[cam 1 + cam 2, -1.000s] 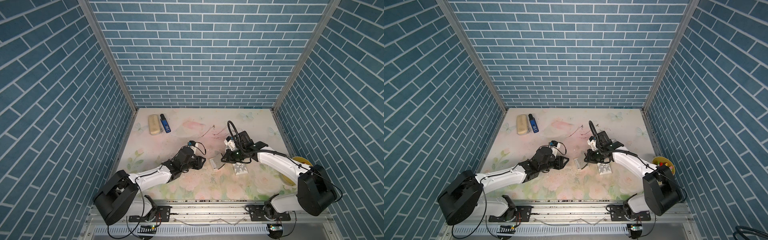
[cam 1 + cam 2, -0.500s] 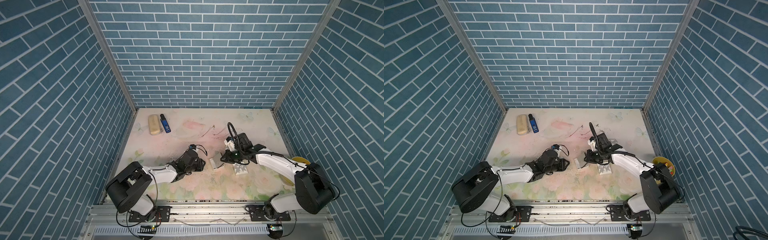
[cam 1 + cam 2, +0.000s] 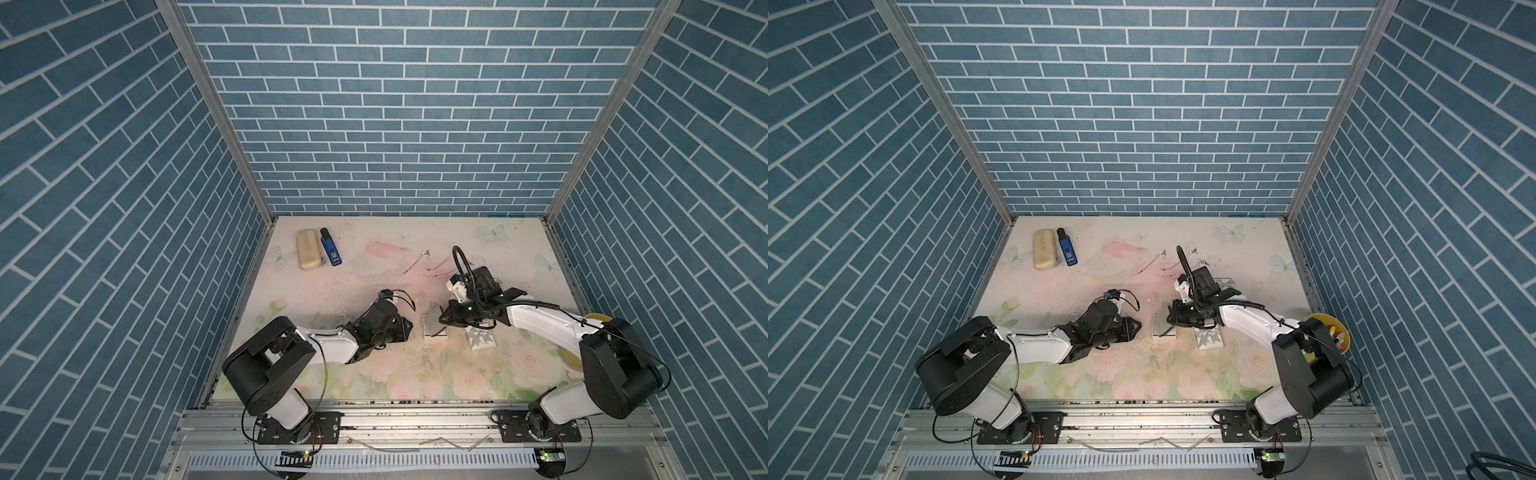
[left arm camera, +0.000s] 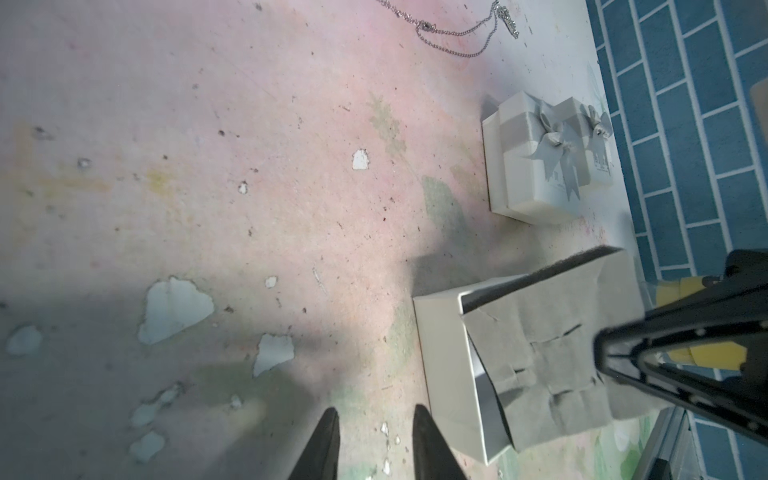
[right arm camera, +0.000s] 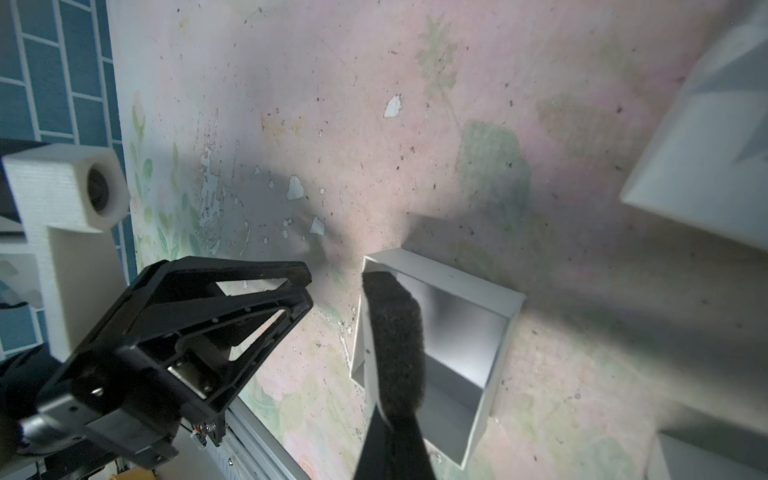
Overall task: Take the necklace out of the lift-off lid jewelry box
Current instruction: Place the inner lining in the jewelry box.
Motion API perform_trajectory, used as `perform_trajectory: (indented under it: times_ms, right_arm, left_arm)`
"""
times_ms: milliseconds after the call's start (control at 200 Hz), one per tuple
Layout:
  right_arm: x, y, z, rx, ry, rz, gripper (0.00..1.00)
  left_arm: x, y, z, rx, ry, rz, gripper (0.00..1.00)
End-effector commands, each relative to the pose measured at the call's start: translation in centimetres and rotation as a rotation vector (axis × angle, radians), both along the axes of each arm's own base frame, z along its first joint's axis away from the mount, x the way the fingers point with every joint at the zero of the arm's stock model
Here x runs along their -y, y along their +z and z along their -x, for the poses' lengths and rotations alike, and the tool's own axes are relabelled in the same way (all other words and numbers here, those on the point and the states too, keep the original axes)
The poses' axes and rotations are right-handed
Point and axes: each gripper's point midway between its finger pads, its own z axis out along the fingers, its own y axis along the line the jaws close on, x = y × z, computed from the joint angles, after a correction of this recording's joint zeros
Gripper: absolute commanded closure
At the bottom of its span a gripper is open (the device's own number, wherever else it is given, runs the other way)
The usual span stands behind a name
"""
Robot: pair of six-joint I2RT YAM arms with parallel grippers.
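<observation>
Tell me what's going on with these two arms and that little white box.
The right gripper has its jaws shut on the grey foam insert and holds it tilted, half out of the open white box base. The snowflake lid lies off beside the box. The left gripper hovers next to the box, jaws apart and empty. No necklace shows on the insert or in the visible part of the box. Thin chains lie on the table farther back.
</observation>
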Motion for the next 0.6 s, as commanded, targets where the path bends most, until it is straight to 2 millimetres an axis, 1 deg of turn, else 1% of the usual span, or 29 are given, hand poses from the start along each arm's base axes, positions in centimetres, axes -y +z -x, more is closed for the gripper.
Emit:
perform_trajectory:
  times_ms: [0, 130, 280, 425, 595]
  right_arm:
    - [-0.8, -0.1, -0.2, -0.018, -0.006, -0.027, 1.00]
    - [-0.8, -0.6, -0.2, -0.026, -0.010, -0.025, 0.99]
    - [-0.5, -0.7, -0.4, -0.011, -0.023, -0.015, 1.00]
    - [-0.3, -0.5, -0.7, 0.001, -0.049, -0.011, 1.00]
    - [-0.1, -0.2, -0.9, 0.007, -0.066, -0.001, 1.00]
  left_arm:
    - [0.5, -0.4, 0.1, -0.009, 0.007, 0.036, 0.70]
    - [0.9, -0.7, 0.0, -0.018, 0.002, 0.043, 0.71]
    - [1.5, -0.6, 0.1, -0.022, -0.008, 0.051, 0.72]
    - [2.0, -0.4, 0.4, -0.020, -0.009, 0.056, 0.73]
    - [2.3, -0.6, 0.9, -0.026, -0.009, 0.044, 0.74]
